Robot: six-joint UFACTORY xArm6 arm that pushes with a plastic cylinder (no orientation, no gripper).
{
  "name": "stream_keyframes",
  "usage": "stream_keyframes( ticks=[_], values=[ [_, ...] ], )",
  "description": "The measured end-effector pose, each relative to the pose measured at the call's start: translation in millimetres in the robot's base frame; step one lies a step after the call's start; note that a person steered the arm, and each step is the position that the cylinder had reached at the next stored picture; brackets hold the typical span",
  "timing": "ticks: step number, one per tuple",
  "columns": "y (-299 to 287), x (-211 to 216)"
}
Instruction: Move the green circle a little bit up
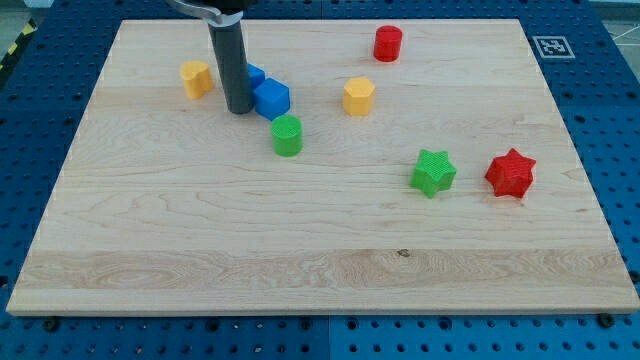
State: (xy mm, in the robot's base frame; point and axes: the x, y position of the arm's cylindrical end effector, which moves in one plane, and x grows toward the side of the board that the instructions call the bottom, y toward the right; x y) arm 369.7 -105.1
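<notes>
The arm was seen to carry no jaws at all, so no opening or hold could be recorded; only a straight dark rod was noted, with my tip (239, 109) set down on the table (200, 260) in the upper left part of the view. A blue cube (271, 98) was observed just to the view's right of my tip, close enough that contact could not be ruled out, and a second blue block (254, 75) was partly hidden behind the rod, its shape not made out. The green circle (287, 135), an upright cylinder, was found a little below and to the view's right of my tip, just under the blue cube and apparently apart from it; it was not touched by the rod. A yellow block (197, 78) was logged to the view's left of the rod, slightly above tip level and clear of it. Another yellow block (359, 96), seemingly six-sided, was marked farther to the view's right of my tip, beyond the blue cube and at about the same height. A red cylinder (388, 43) was recorded well up and to the right, near the table's far edge. A green star (433, 172) and a red star (511, 173) were noted side by side, well apart from my tip, toward the view's lower right. The table was seen resting on a blue perforated base (600, 100).
</notes>
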Motion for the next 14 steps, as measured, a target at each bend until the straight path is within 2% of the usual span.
stream_keyframes(
  ticks=[2,4,5,7,8,9,10,14],
  values=[
    [25.0,-1.0],
    [3.8,2.6],
    [-42.5,37.8],
    [-60.4,146.9],
    [6.3,148.8],
    [39.3,148.8],
    [72.1,120.0],
    [80.1,62.4]
  ],
)
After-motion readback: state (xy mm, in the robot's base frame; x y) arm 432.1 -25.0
